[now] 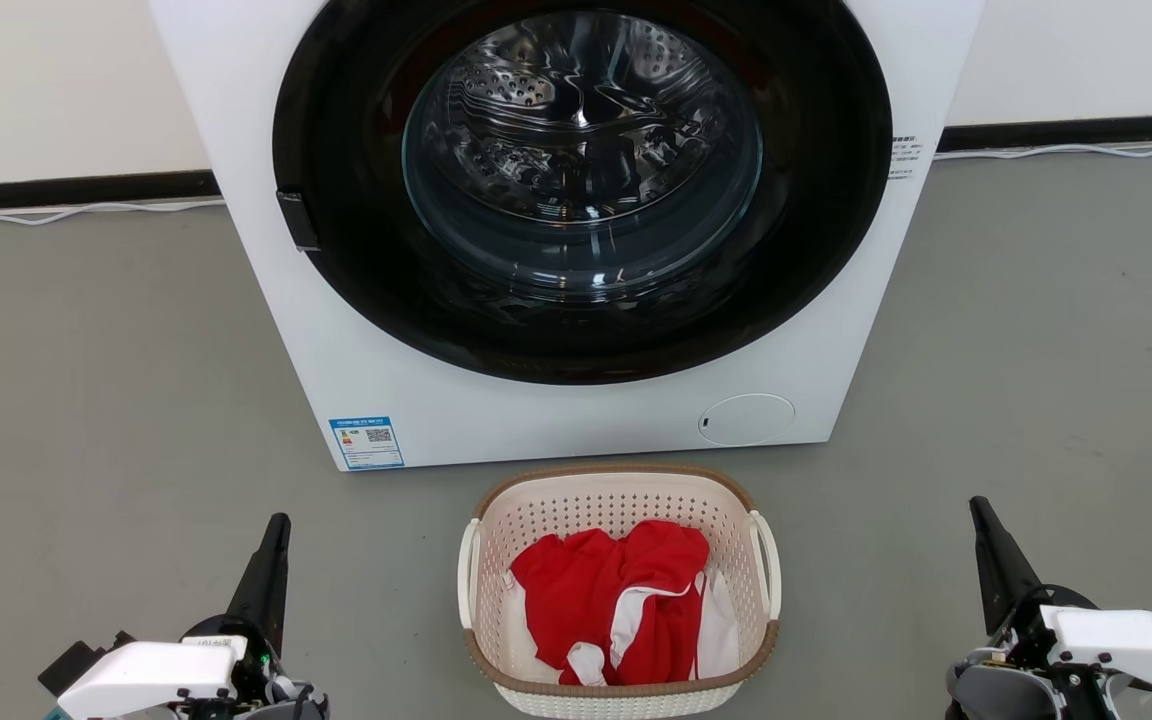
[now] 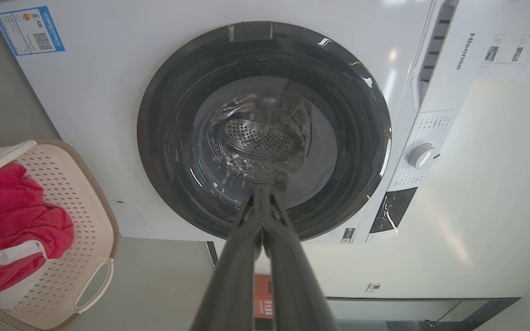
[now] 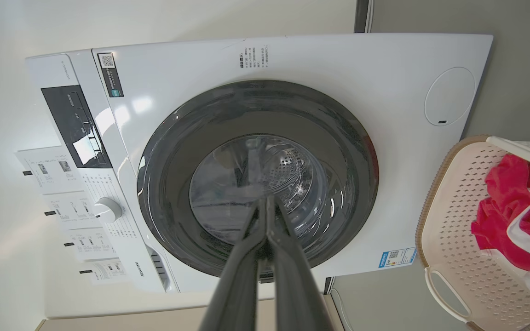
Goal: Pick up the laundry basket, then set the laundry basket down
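Note:
The laundry basket (image 1: 536,510) stands on the grey floor just in front of the washing machine, cream with perforated sides, a brown rim and two white side handles. Red and white clothes (image 1: 621,600) lie inside it. The basket (image 2: 85,220) sits at the lower left of the left wrist view and the basket (image 3: 453,220) at the right edge of the right wrist view. My left gripper (image 1: 278,525) is shut, well to the basket's left, holding nothing. My right gripper (image 1: 978,505) is shut too, well to the basket's right. Both point toward the machine.
The big white washing machine (image 1: 386,400) stands right behind the basket, its round dark glass door (image 1: 581,180) shut. White cables (image 1: 66,212) run along the dark skirting at the wall. Grey floor (image 1: 116,380) stretches on both sides.

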